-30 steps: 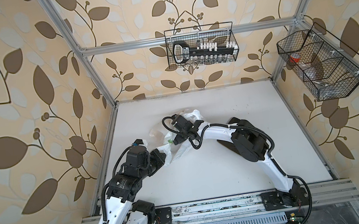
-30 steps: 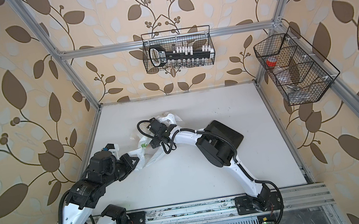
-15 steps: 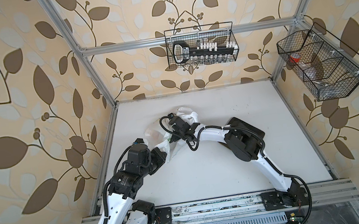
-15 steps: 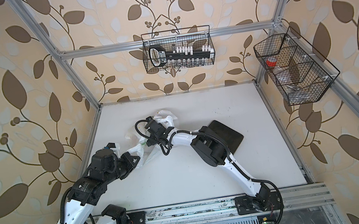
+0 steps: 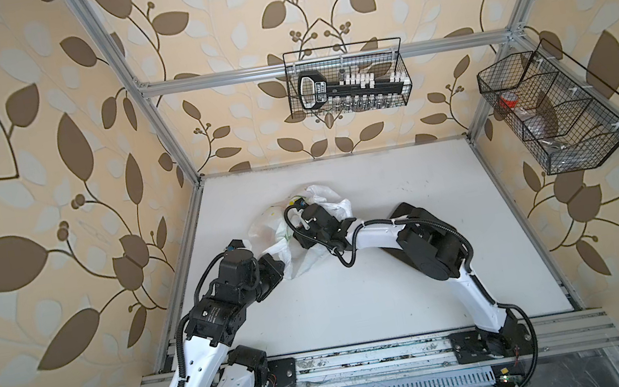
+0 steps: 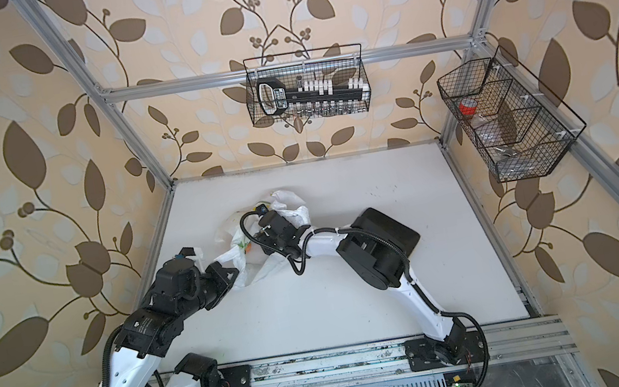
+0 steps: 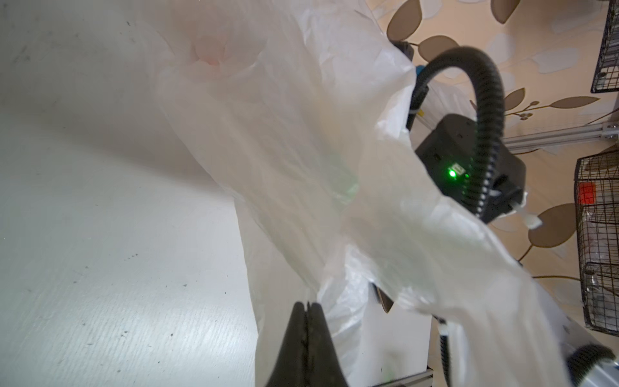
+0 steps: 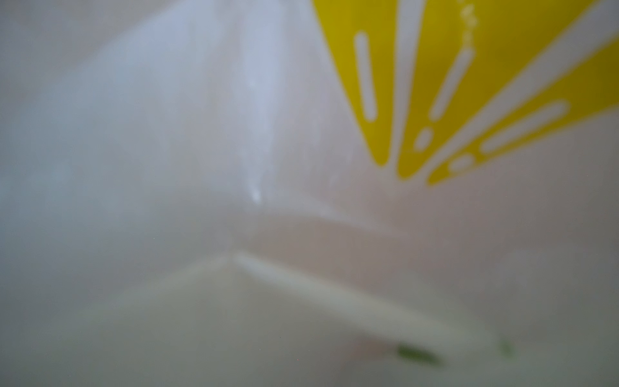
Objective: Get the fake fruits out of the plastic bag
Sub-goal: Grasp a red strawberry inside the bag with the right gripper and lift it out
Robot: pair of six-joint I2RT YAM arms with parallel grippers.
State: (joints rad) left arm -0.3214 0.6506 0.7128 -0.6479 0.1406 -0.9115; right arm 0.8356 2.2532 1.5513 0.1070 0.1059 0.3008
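Two changes in the last second: the right arm (image 5: 372,231) has shifted its wrist inside the mouth of the plastic bag (image 5: 263,231), and the film has puffed out on the left arm's side. Our left gripper (image 7: 306,306) stays clenched on a fold of film, holding the mouth up. Our right gripper is buried in the bag, so we cannot tell if it grasps anything; its camera sees only film and a printed lemon slice (image 8: 435,83). No fake fruits on the table (image 5: 399,294). A faint pink patch (image 7: 209,57) behind the film may be one. We judge a grab is underway.
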